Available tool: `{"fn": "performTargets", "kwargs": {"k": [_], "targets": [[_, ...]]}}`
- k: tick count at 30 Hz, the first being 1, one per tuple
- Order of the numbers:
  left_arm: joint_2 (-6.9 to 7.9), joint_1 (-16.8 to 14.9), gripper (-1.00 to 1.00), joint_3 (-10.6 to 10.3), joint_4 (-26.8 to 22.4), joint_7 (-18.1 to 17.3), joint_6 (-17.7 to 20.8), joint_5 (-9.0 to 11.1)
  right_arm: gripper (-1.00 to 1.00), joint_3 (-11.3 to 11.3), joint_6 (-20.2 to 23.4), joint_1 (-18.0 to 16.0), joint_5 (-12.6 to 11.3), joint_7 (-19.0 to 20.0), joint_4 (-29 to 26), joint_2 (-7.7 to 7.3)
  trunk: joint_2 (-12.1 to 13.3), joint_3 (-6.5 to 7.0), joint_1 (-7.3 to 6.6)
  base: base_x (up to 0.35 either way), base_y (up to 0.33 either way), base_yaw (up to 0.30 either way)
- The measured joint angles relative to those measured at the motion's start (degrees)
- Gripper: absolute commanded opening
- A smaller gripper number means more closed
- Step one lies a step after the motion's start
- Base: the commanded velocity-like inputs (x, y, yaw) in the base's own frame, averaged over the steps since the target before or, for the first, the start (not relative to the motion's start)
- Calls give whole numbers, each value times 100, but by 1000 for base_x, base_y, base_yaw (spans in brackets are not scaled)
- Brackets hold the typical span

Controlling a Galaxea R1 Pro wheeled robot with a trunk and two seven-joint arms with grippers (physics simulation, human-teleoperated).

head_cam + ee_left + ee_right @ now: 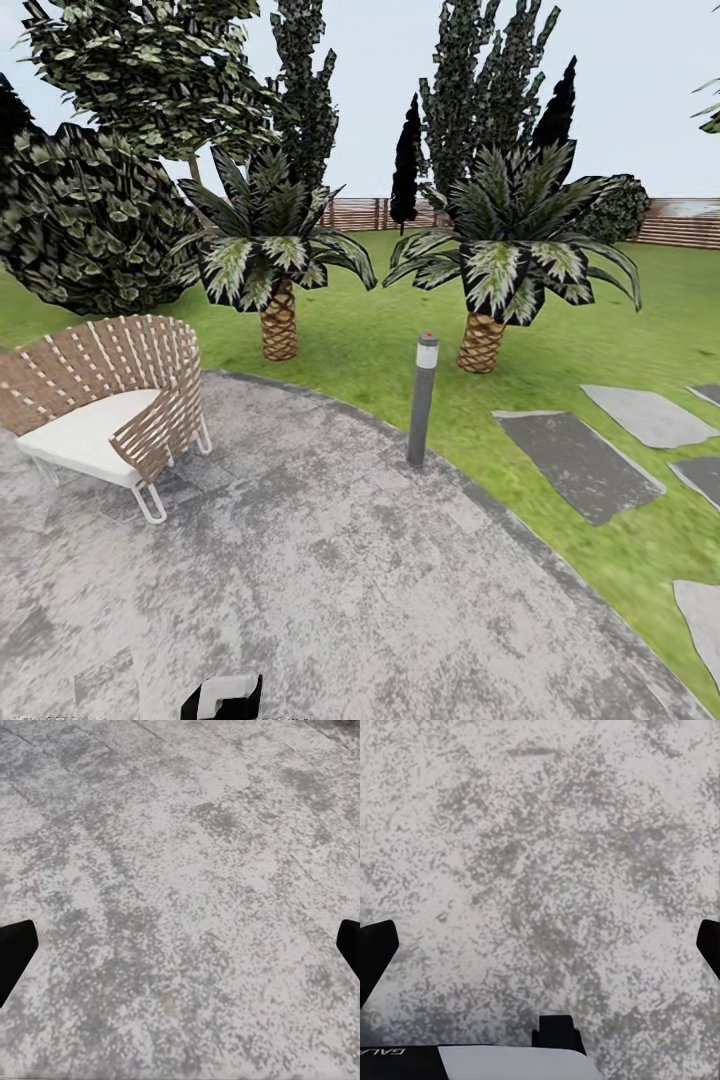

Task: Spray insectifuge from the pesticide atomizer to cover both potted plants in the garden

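Grippers: left (180, 952) and right (540, 952), both spread wide, empty, over the grey paved patio (330, 590).
Wicker chair (105, 405), bollard lamp (423, 398), two palms (275, 260) on lawn (390, 340).

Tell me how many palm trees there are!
2. One palm tree stands on the lawn behind the wicker chair; the other palm tree stands past the lamp post. Bushes could hide more.
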Motion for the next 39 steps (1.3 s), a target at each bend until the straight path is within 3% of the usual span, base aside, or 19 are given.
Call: {"fn": "performTargets", "kwargs": {"k": [39], "targets": [[0, 0, 100, 0, 0, -2, 0, 0, 100, -4, -1, 0, -4, -23, 2, 0, 0, 0, 0, 0, 0, 257]]}}
